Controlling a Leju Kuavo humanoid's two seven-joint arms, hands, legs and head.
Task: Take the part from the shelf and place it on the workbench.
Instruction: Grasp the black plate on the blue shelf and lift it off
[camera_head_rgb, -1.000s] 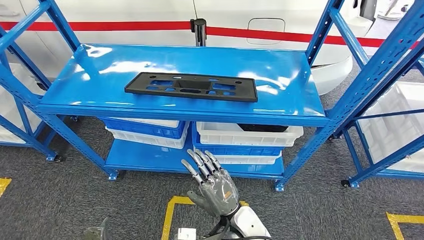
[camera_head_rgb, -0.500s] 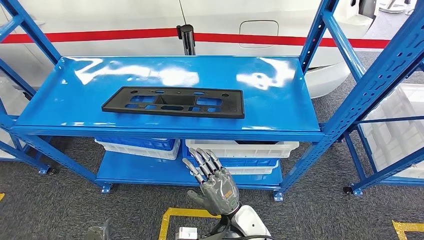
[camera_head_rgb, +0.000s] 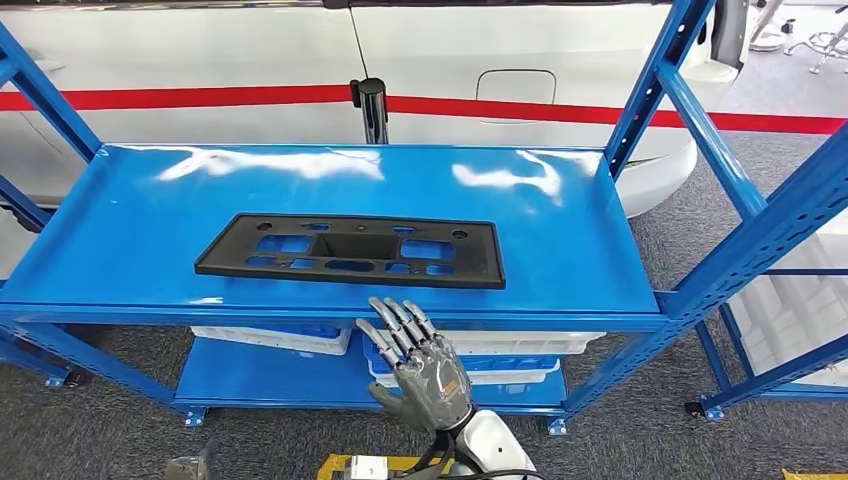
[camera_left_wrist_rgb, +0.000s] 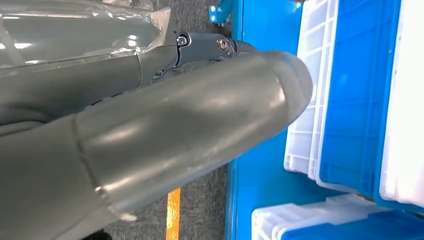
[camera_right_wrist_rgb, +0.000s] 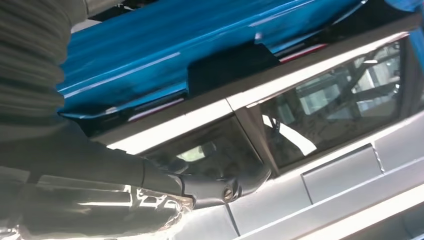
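Bins (camera_head_rgb: 480, 352): largely hidden beneath the shelf (camera_head_rgb: 330, 310) top deck; contents not discernible.
Left hand (camera_left_wrist_rgb: 150, 125): fingers masked by the thick thumb; pose not readable.
Shelf underside in the right wrist view: blurred.

Black part (camera_head_rgb: 350, 250) on glossy blue shelf (camera_head_rgb: 560, 240); white car (camera_head_rgb: 200, 50) behind red barrier belt at 12 o'clock; grey hand (camera_head_rgb: 425, 375); white/blue bins (camera_head_rgb: 520, 355).

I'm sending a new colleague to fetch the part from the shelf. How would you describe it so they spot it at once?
Find the blue metal shelf rack in front of the white car and the red barrier belt. On its top shelf, near the front edge, lies the part: a long, flat, black plastic plate with rectangular cut-outs. It is the sole item on that shelf; the white and blue bins sit below.
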